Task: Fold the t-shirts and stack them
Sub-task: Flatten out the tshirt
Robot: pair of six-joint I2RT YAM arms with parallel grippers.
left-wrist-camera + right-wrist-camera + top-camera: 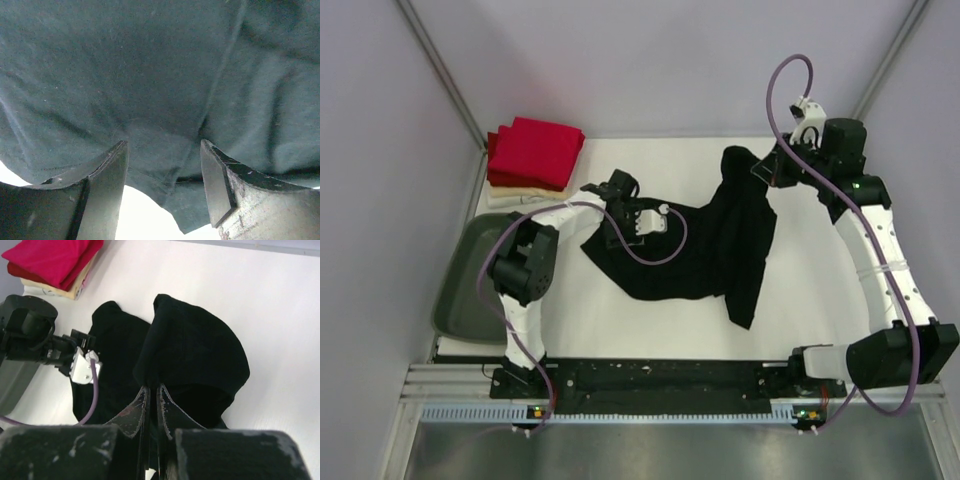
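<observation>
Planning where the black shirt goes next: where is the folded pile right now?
In the top view, the folded pile sits at the far left corner of the table, beyond the grey tub.

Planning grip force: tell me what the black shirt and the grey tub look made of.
Black shirt: soft matte knit cloth, probably cotton; it drapes and creases. Grey tub: probably moulded plastic, smooth with a dull sheen and rounded rim.

The table (620, 320) was viewed from overhead; both wrist views were held close to the black t-shirt (705, 250), shared by all three.
</observation>
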